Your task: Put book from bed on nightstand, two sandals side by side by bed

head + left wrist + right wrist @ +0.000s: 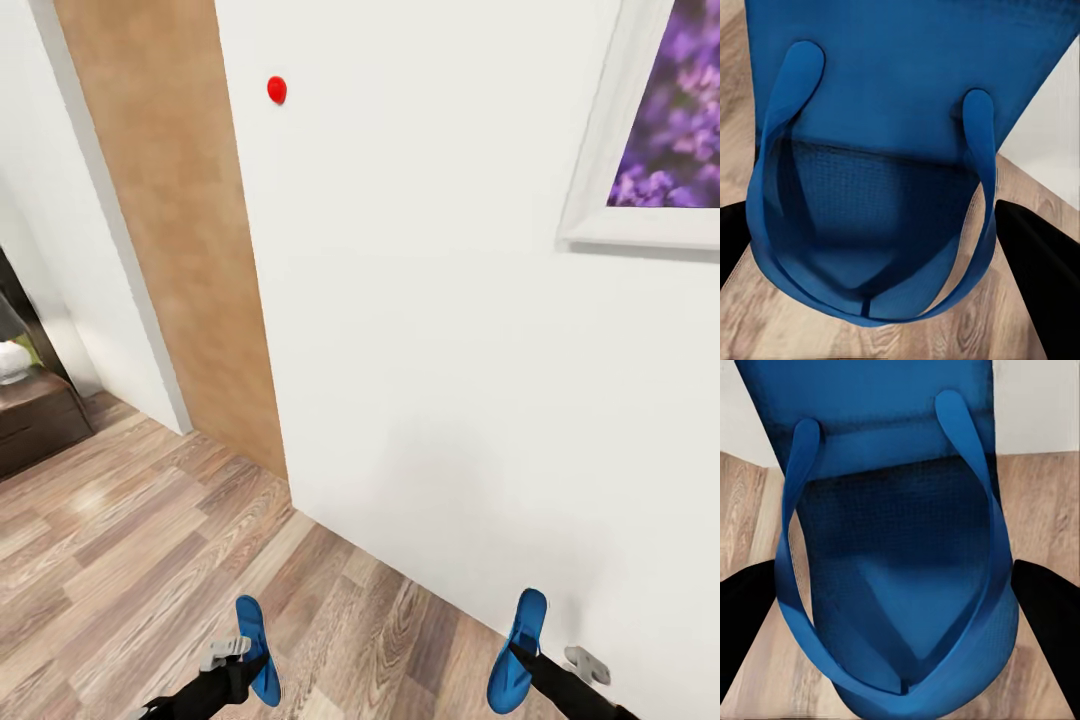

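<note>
Left sandal [258, 650]: blue flip-flop, held clear of the floor in the left jaws [243, 668], sole standing on edge and running forward from them. In the left wrist view the sandal [892, 150] sits between the two dark fingers [1039, 270], strap loop toward the camera; the jaws are closed onto it, near the toe end as far as can be judged.

Right sandal [518, 652]: matching flip-flop, gripped the same way in the right jaws [525, 662], tilted slightly, heel end pointing away toward the wall. In the right wrist view the sandal [900, 555] fills the gap between the fingers [1046, 622], which are shut on it.

Reason for hold, judged: both carried at once so the pair can be set down together beside the bed.

Beyond the jaws:
- Floor [130, 560]: wood planks, below both sandals.
- Wall [420, 300]: white, directly ahead of the jaws, close.
- Door [170, 220]: plain brown, ahead and left of the left jaws.
- Red marker [277, 89]: high on the wall.
- Picture [670, 110]: purple flowers, white frame, above the right jaws.
- Dark cabinet [35, 420]: far left; its kind cannot be told.
</note>
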Controlling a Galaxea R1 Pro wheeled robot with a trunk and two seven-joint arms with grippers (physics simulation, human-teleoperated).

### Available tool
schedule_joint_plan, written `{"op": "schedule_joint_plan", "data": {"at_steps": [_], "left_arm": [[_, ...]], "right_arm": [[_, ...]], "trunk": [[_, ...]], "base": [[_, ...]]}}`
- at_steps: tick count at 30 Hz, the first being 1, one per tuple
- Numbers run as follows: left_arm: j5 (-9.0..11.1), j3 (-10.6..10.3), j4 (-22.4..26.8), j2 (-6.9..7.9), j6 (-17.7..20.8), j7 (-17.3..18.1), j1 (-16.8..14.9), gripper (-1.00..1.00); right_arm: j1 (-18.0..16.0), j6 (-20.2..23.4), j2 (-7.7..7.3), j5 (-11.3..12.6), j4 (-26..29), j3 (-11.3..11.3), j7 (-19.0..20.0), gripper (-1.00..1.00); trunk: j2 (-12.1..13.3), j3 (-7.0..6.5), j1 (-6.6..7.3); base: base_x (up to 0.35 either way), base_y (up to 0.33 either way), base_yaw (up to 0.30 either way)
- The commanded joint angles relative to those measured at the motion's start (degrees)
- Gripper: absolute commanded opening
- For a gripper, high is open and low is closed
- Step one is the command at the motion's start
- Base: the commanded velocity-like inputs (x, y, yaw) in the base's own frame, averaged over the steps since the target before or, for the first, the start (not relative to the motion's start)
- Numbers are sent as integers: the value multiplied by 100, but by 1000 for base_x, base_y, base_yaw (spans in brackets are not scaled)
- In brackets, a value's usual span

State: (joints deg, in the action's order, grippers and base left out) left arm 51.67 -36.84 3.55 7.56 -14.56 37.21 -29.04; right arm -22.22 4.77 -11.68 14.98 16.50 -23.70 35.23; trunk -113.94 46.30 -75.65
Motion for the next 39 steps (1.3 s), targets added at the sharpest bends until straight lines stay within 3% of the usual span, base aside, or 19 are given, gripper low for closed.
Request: {"op": "schedule_joint_plan", "data": {"at_steps": [1,39], "left_arm": [[27,-43,-4,0,-38,5,-5,-100],[27,-43,-4,0,-38,-2,-5,-100]], "right_arm": [[-1,51,-1,58,2,-21,27,-100],[-1,51,-1,58,2,-21,27,-100]], "trunk": [[-2,5,1],[-2,5,1]], "base": [[0,0,292],[0,0,292]]}}
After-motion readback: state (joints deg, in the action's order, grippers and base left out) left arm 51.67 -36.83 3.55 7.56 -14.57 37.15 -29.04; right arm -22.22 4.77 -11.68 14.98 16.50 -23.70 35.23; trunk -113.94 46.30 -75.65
